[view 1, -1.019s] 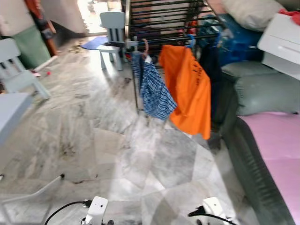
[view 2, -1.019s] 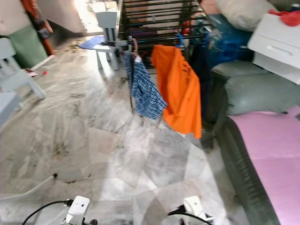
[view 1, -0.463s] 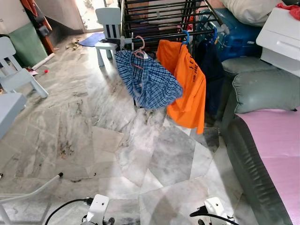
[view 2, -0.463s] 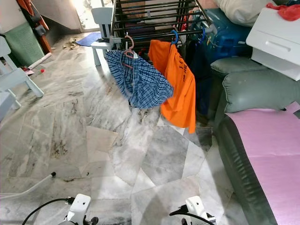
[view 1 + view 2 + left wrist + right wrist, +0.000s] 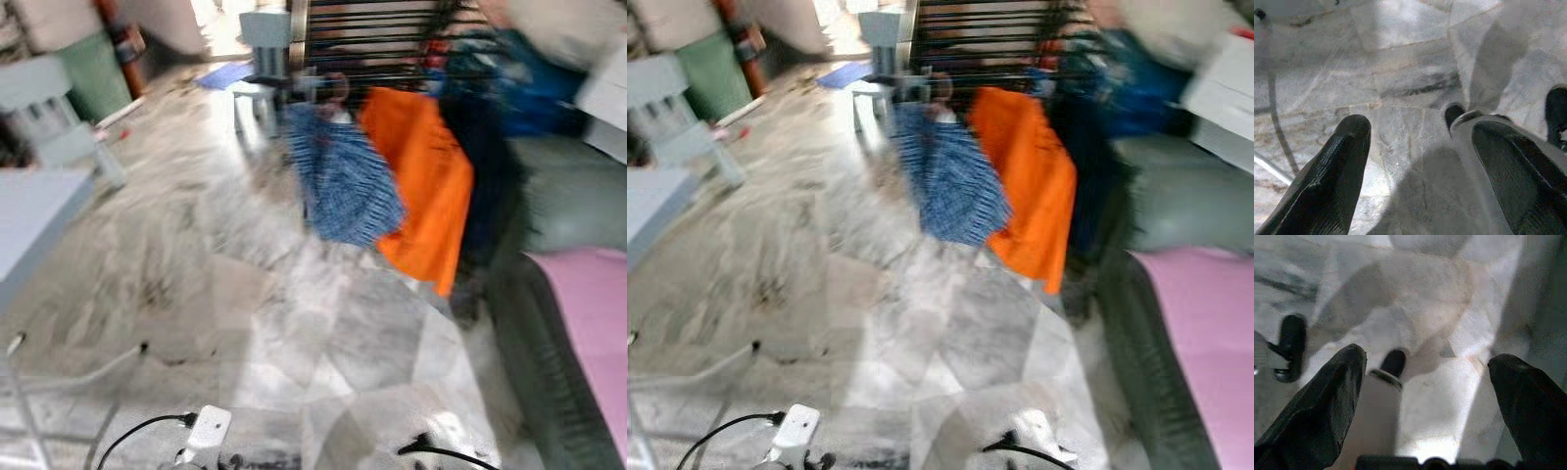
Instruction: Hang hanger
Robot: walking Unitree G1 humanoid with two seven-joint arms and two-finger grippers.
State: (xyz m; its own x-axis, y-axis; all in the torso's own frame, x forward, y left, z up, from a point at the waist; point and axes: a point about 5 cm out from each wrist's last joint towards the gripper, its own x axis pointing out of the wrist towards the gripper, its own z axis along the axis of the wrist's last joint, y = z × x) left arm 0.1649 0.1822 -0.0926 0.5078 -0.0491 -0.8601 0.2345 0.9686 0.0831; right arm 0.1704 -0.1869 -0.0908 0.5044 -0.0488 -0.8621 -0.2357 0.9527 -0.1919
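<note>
A blue checked garment [image 5: 343, 181] hangs on a hanger from the black drying rack [image 5: 377, 39] ahead, next to an orange shirt [image 5: 423, 181] and a dark garment [image 5: 490, 186]. The head views are blurred. My left gripper [image 5: 1418, 142] hangs open over the marble floor with nothing between its fingers. My right gripper [image 5: 1425, 367] is also open and empty above the floor. Both wrists show at the bottom edge of the head views.
A grey sofa with a pink cover [image 5: 588, 323] runs along the right. A light blue chair [image 5: 49, 108] and a table edge [image 5: 29, 220] stand at the left. Another chair [image 5: 263, 49] is beside the rack. A white pipe [image 5: 88, 377] lies on the floor.
The whole picture has shifted and blurred, so the camera is moving. The blue checked garment hangs narrower than half a second ago. Both grippers stay low and open.
</note>
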